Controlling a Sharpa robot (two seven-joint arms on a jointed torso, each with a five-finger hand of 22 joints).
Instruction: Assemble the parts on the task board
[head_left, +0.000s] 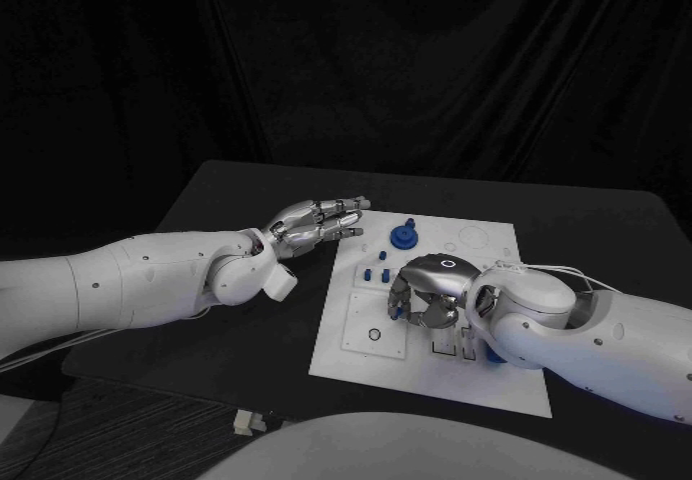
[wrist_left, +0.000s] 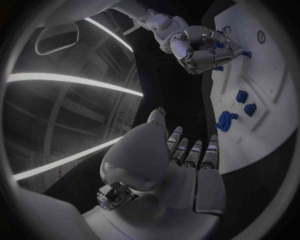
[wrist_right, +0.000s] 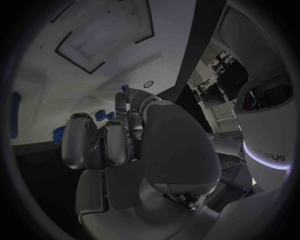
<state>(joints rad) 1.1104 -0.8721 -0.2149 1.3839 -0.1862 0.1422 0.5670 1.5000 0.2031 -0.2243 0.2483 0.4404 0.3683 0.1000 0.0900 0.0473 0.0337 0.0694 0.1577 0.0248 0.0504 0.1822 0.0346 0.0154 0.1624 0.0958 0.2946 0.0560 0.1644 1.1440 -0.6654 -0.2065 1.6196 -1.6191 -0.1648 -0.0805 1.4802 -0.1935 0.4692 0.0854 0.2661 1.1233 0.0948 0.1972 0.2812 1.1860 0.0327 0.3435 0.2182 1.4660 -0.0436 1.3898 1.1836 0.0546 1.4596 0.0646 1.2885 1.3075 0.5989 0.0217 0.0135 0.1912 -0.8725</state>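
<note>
The white board (head_left: 490, 385) is lying in the middle of the black table (head_left: 216, 200). The right hand (head_left: 428, 292) is hovering over the board's centre with fingers curled downward; whether it is holding a part I cannot tell. The left hand (head_left: 315, 226) is resting at the board's ten o'clock corner, fingers extended together, holding nothing. A blue knob (head_left: 404, 236) is standing toward twelve o'clock, small blue pieces (head_left: 378, 272) just below it.
</note>
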